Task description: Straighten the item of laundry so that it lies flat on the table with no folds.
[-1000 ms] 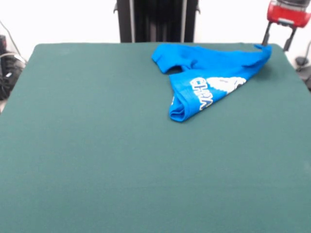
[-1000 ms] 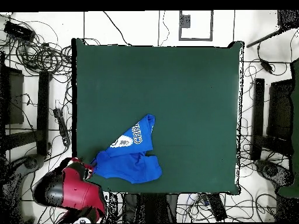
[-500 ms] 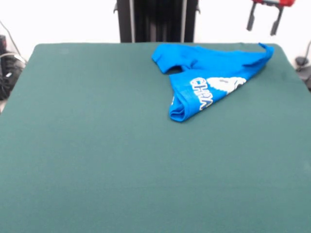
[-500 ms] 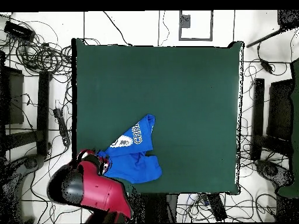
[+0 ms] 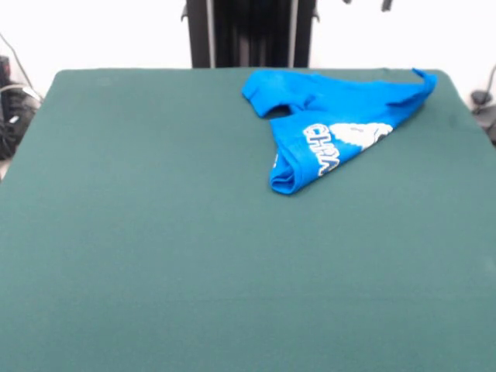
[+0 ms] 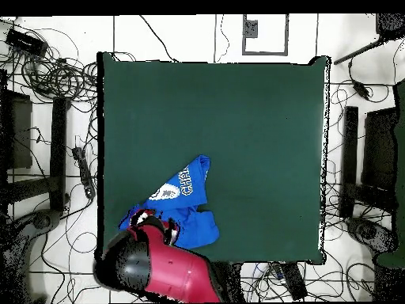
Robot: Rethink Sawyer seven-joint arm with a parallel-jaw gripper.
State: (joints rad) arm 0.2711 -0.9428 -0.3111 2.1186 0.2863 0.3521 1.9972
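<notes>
The item of laundry (image 5: 341, 124) is a bright blue T-shirt lying crumpled and folded over itself near the table's far right corner. White lettering shows on its folded front, and one corner points up at the right edge. Only the two dark fingertips of my gripper (image 5: 365, 3) show at the top edge, apart, with nothing between them, well above the shirt. From above, the red and black arm (image 6: 158, 265) covers the shirt's (image 6: 186, 198) lower left part. The dark green table (image 5: 155, 232) is far bigger than the shirt.
Tangled cables (image 6: 47, 63) and dark stands (image 6: 372, 158) lie on the floor around the table (image 6: 237, 119). The shirt lies close to the table's edge on the robot's side.
The gripper has risen from the shirt's raised right corner and moved left along the top edge in the front view. The shirt has stayed where it was.
</notes>
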